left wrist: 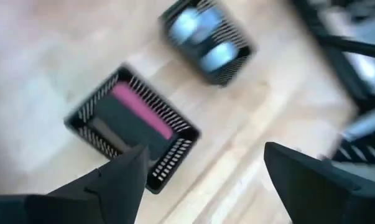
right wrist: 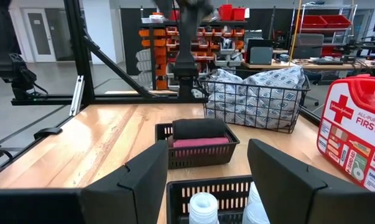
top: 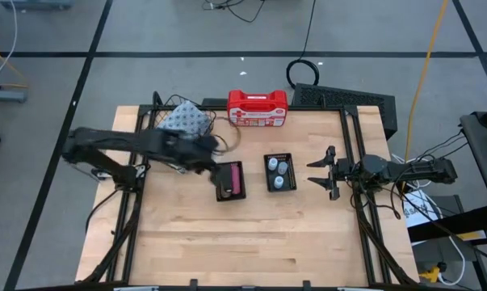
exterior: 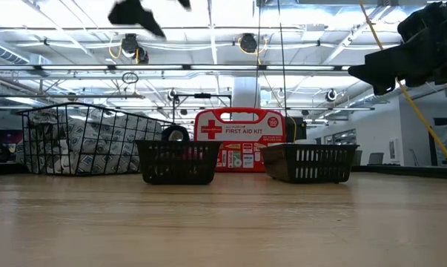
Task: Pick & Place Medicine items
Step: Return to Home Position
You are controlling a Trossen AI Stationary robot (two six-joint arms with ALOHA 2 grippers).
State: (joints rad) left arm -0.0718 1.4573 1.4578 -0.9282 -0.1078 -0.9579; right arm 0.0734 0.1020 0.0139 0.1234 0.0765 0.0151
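Spread fingers of the right gripper (right wrist: 206, 177) frame the nearer black mesh tray (right wrist: 218, 190), which holds the whitish round bottles (right wrist: 204, 208). In the high view this gripper sits at 3 o'clock of that tray, apart from it and empty. Left gripper (left wrist: 203, 177), fingers likewise wide and empty, hangs over the table (top: 251, 242) at 10 o'clock of the left tray (top: 231, 198), where a pink block (top: 237, 179) and a black block (top: 225, 179) lie side by side. Red-and-white case (top: 258, 107) at the table's 12 o'clock edge. Wire basket (exterior: 30, 144) holding patterned cloth (top: 184, 121) at 11 o'clock.
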